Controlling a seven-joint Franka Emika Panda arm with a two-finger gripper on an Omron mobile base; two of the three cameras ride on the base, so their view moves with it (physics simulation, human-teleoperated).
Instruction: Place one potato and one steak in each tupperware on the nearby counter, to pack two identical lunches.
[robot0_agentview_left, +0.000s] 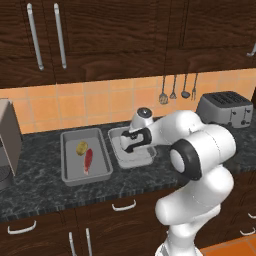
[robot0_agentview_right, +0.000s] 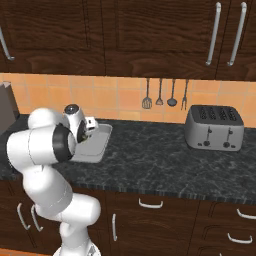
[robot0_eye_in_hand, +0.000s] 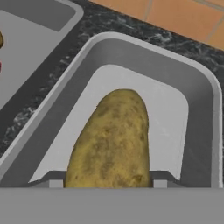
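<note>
Speckled black stone makes up the tabletop (robot0_agentview_left: 45, 185), and over it the pincer (robot0_agentview_left: 131, 142) hangs low above the smaller, paler tupperware (robot0_agentview_left: 118, 136), its tips reaching down inside the raised rim. In the hand view a yellow-brown potato (robot0_eye_in_hand: 113, 140) sits directly between the two light grey fingertips (robot0_eye_in_hand: 159, 180), which flank its near end on either side; the lump runs lengthwise away from the pincer along the tray's light floor. The tips press on the potato from both sides, so the pincer is holding it. Just to the pincer's left, side by side with the first tray and apart from it by a strip of tabletop, lies the larger, darker tupperware (robot0_agentview_left: 68, 170). Inside it rests a second potato (robot0_agentview_left: 82, 148), and just nearer the front edge a red steak (robot0_agentview_left: 88, 160), the two close together. Well off to the pincer's right, on the same tabletop against the orange tiled wall, stands a silver toaster (robot0_agentview_right: 214, 127), with a row of utensils (robot0_agentview_right: 165, 95) hung on the wall between.
</note>
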